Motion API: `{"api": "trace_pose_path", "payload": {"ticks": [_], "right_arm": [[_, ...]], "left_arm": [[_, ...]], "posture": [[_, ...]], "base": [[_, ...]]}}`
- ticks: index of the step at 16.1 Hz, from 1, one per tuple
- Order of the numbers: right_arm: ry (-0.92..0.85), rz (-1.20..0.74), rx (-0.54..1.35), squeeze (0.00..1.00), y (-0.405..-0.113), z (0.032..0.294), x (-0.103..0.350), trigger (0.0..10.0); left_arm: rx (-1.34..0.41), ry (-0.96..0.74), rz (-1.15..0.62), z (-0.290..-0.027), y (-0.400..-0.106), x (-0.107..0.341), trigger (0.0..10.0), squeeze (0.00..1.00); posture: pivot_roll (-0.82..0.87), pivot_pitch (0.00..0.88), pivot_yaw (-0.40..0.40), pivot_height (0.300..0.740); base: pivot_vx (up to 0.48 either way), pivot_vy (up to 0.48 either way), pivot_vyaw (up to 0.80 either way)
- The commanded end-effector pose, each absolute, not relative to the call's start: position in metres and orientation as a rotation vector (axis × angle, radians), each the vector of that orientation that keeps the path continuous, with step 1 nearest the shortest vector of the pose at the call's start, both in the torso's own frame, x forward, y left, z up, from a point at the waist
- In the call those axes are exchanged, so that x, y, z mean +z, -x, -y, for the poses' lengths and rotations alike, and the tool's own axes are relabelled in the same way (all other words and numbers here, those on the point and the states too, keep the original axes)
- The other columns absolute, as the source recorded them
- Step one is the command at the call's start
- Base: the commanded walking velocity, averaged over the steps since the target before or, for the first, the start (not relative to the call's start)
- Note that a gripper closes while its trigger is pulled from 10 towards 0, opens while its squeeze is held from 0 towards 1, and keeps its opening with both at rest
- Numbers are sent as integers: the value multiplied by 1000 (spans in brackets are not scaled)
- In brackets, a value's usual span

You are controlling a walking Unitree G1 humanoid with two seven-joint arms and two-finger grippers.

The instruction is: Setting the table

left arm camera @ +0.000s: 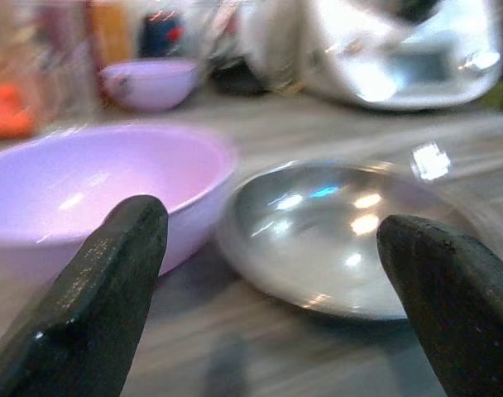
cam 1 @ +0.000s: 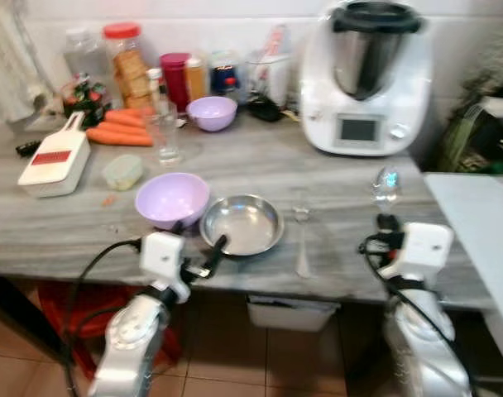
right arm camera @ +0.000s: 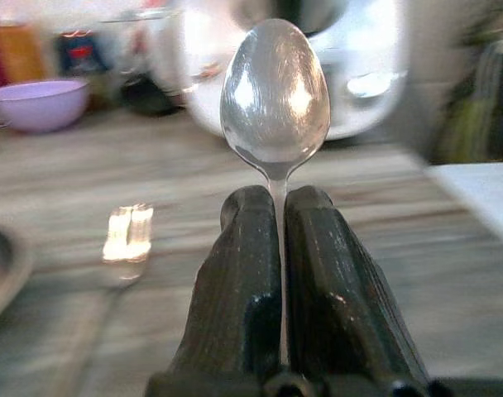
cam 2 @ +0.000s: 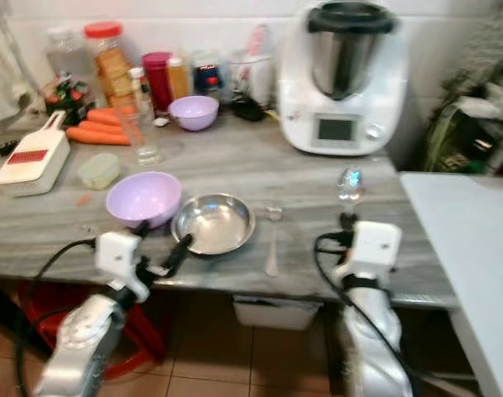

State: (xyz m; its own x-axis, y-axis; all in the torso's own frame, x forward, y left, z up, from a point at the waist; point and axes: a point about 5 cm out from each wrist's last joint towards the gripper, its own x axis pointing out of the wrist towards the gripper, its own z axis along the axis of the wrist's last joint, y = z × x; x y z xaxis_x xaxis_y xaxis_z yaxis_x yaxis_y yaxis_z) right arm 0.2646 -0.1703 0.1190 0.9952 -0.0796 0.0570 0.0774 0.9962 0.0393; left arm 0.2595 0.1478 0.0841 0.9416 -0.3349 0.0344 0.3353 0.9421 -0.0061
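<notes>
Right tool (right arm camera: 280, 248) is clenched on the handle of a shiny steel spoon (right arm camera: 275, 91), held above the grey worktop (cam 1: 351, 190) near its right end. Its long axis is kept along the fingers, bowl pointing away toward the white kitchen machine (cam 1: 363, 78). Left tool (left arm camera: 268, 281) is spread wide before the steel plate (cam 1: 241, 223) and lilac bowl (cam 1: 171, 198).

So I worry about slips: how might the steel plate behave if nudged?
The steel plate looks smooth and shallow, so it would probably slide easily on the counter. It seems stiff and light. The open left pincer sits at its rim.
</notes>
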Motion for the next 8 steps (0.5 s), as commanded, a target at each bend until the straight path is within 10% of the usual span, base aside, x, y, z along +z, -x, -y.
{"api": "trace_pose_path", "payload": {"ticks": [1, 8], "right_arm": [[-26, 71, -83, 0, -263, 174, 122, 10000], [-73, 15, -49, 0, -261, 170, 114, 10000]], "left_arm": [[-331, 3, 36, -150, -257, 85, 10000, 0], [-459, -16, -4, -163, -235, 81, 10000, 0]], "posture": [[5, 0, 23, 740], [4, 0, 28, 740]], "base": [[0, 0, 0], [0, 0, 0]]}}
